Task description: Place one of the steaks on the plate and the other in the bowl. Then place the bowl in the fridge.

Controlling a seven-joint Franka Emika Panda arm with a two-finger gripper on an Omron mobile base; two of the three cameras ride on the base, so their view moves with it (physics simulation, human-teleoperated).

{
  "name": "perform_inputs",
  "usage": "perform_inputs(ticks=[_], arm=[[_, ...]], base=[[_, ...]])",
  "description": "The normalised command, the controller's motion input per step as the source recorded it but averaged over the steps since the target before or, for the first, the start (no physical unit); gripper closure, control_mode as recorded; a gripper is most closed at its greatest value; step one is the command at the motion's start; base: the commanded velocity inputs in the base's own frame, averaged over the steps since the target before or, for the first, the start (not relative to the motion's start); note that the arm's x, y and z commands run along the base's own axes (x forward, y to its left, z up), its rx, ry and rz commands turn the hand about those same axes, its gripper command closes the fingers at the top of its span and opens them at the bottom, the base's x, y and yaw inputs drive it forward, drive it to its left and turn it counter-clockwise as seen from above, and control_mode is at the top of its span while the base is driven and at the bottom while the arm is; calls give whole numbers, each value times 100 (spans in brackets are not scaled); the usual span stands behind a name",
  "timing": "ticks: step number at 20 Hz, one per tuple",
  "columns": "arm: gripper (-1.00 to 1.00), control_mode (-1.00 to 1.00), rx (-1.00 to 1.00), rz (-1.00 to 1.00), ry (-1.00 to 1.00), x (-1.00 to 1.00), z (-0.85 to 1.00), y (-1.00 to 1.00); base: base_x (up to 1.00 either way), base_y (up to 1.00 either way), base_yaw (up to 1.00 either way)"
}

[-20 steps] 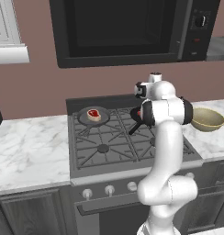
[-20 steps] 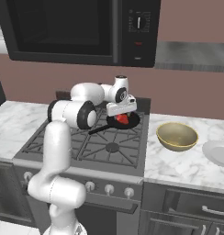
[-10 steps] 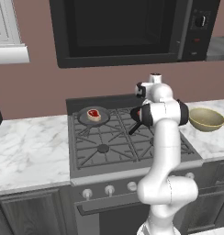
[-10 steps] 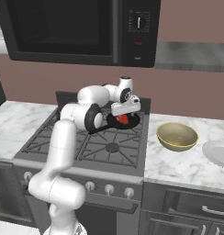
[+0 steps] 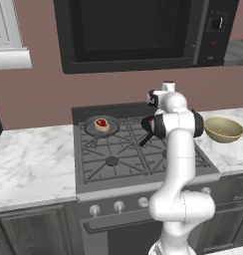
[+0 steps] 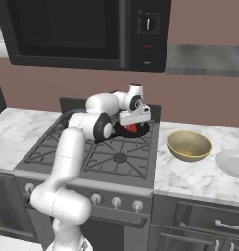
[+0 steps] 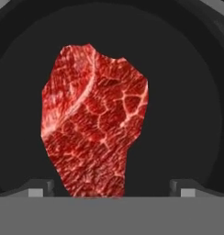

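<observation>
One steak (image 7: 93,124), red with pale marbling, lies in a black frying pan (image 7: 178,92) on the stove's back right burner. My gripper (image 7: 111,187) hangs close above it, open, with the fingertips (image 7: 40,187) wide apart on either side of the steak's near end. The right base view has the gripper (image 6: 132,122) pointing down over that steak (image 6: 131,129). The other steak (image 5: 101,124) sits in a grey pan (image 5: 91,129) on the back left burner. The tan bowl (image 6: 189,144) and the light-grey plate (image 6: 232,163) rest on the right counter. The fridge is out of view.
A black microwave (image 5: 138,30) hangs above the gas stove (image 5: 113,159). Marble counter (image 5: 29,164) runs on both sides. The black pan's handle (image 5: 146,138) points toward the stove's front, beside my arm.
The hand has shifted a little to the right and settled lower over the steak in the black pan. The jaws stay wide open. Nothing else has moved.
</observation>
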Motion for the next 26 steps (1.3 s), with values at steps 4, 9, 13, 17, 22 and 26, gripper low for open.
perform_inputs(ticks=[4, 9, 13, 17, 22, 26], arm=[[-100, -100, 0, 4, 0, -4, -13, 4], [-100, -100, 0, 5, 0, 0, -14, 2], [-100, -100, 0, 4, 1, 0, -20, 0], [-100, -100, 0, 3, 0, -2, -23, 0], [-100, -100, 0, 5, 0, -9, -7, 14], [-100, -100, 0, 2, 0, 0, -14, 16]], base=[[0, 0, 0], [0, 0, 0], [0, 0, 0], [0, 0, 0], [0, 0, 0], [0, 0, 0]])
